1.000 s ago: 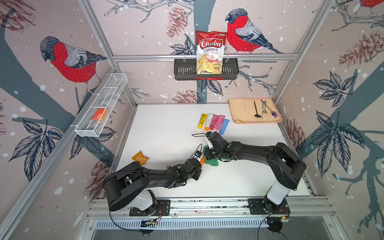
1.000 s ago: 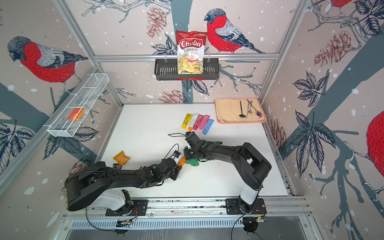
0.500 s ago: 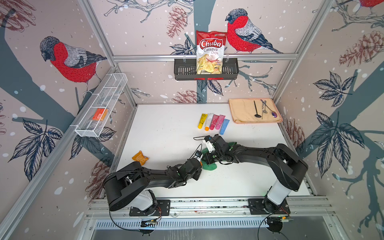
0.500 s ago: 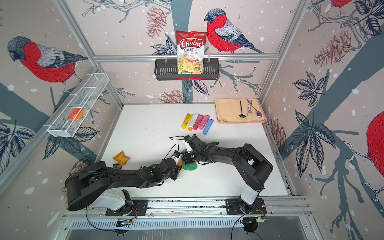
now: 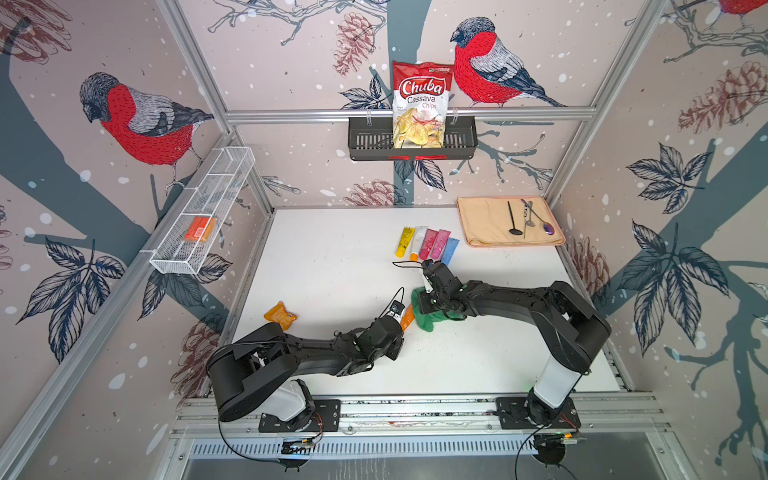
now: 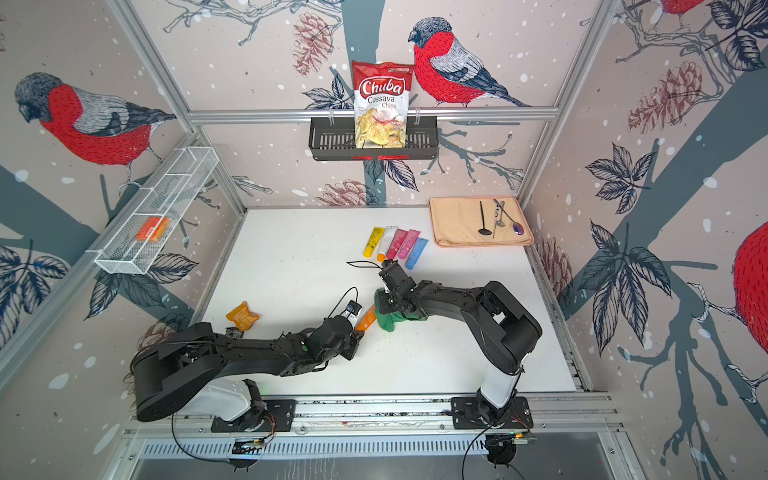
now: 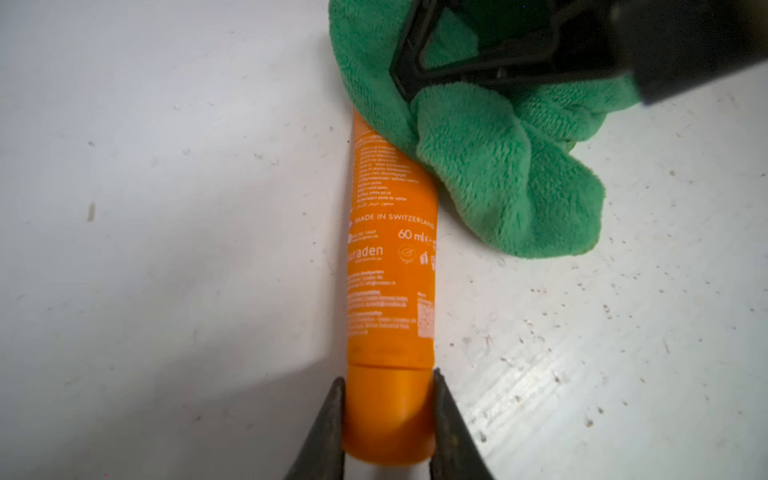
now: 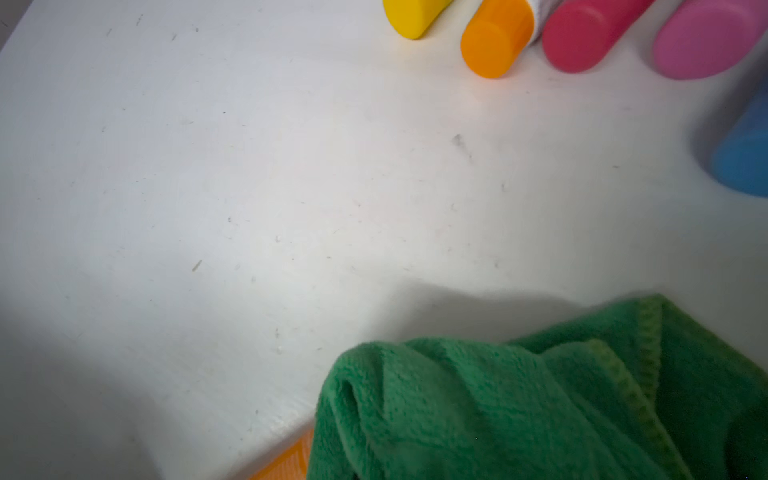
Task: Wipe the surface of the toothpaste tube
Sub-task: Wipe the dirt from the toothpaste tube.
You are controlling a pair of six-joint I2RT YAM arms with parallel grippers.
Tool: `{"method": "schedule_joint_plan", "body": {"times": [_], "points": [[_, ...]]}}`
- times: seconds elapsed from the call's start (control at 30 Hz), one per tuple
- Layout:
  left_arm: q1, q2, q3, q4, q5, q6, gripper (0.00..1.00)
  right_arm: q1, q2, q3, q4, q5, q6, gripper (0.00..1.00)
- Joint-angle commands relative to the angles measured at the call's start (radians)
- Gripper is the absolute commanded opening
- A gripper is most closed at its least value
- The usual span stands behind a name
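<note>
Left fingers (image 7: pixel 326 440) grip toothpaste tube (image 7: pixel 390 266) by cap; tail under green cloth (image 7: pixel 498 178).

Reaching low, the left hand (image 7: pixel 388 380) clamps the toothpaste tube (image 7: pixel 392 257), the right hand (image 7: pixel 409 83) the cloth (image 7: pixel 519 187).

Bullfinch wallpaper walls (image 5: pixel 291 62); aluminium frame (image 5: pixel 195 70); white tabletop (image 5: pixel 332 257), seemingly dust-specked; black basket (image 5: pixel 365 139) on rear rail (image 5: pixel 519 111).

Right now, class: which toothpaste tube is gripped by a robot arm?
The all-orange plastic tube, cap pinched between the jaws of the left gripper, apart from the five-tube row.
</note>
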Motion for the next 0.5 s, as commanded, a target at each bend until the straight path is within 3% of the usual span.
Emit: {"method": "schedule_joint_plan", "body": {"times": [0.0,0.1,0.27,0.47], "points": [[-0.002,0.004,0.004,-0.038,0.038,0.017,0.11,0.022,-0.024,-0.007,-0.066,0.040,-0.010,0.02],[-0.002,0.001,0.002,-0.039,0.035,0.016,0.11,0.064,-0.058,-0.019,0.007,-0.128,0.002,0.02],[-0.002,0.002,0.001,-0.037,0.036,0.016,0.11,0.115,-0.078,-0.020,0.048,-0.279,-0.003,0.02],[-0.002,0.004,0.004,-0.036,0.037,0.015,0.11,0.101,-0.050,-0.033,0.059,-0.268,-0.003,0.02]]}}
